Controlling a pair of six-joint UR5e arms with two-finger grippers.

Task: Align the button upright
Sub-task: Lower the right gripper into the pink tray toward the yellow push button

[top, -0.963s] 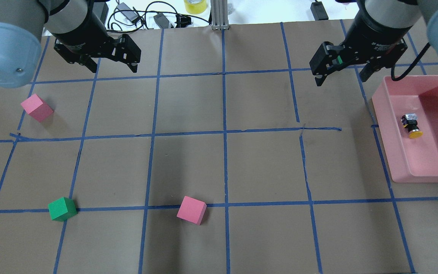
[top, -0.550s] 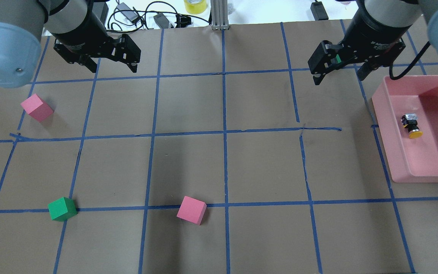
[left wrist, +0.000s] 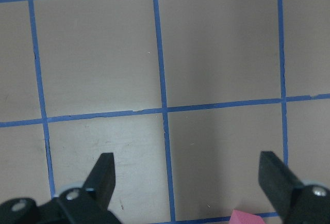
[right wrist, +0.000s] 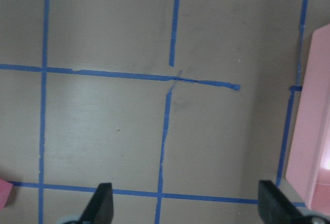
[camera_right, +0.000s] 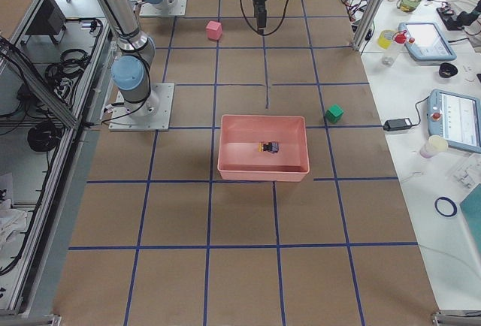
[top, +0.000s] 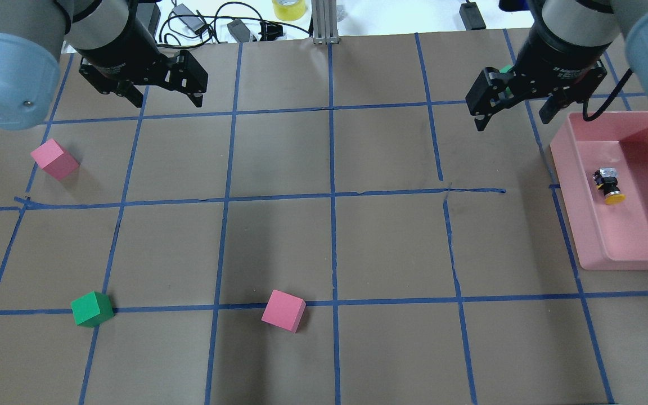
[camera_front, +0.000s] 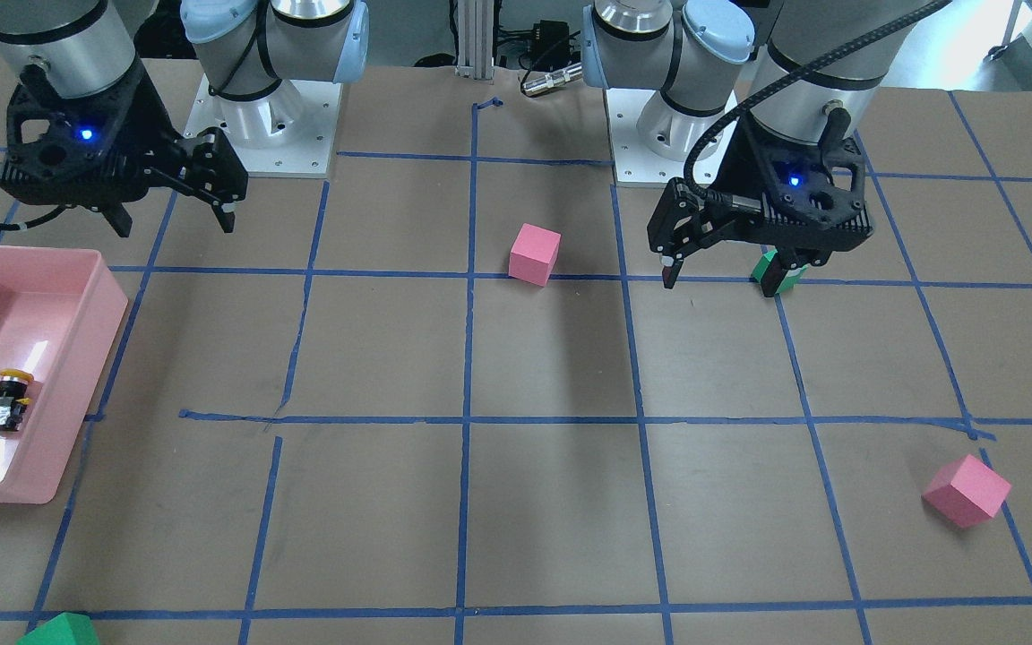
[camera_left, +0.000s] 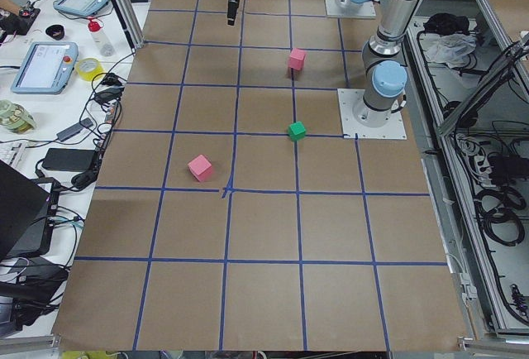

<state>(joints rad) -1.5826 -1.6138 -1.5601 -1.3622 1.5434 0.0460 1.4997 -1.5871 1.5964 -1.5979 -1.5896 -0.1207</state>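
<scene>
The button (top: 609,187) lies on its side inside the pink tray (top: 567,185) at the table's right, its yellow cap toward the robot and its grey base away. It also shows in the front view (camera_front: 5,401) and the right side view (camera_right: 268,146). My right gripper (top: 512,121) is open and empty, above the table just left of the tray's far corner; it also shows in the front view (camera_front: 176,219). My left gripper (top: 166,104) is open and empty at the far left, far from the button.
On the table are a pink cube (top: 54,159) at the left, a green cube (top: 92,309) at the near left and a pink cube (top: 283,310) near the middle front. Another green cube (camera_right: 334,113) sits beyond the tray. The tray's edge (right wrist: 309,131) shows in the right wrist view.
My right gripper has shifted a little to the right, toward the tray. The left arm, the button and the cubes have not moved.
</scene>
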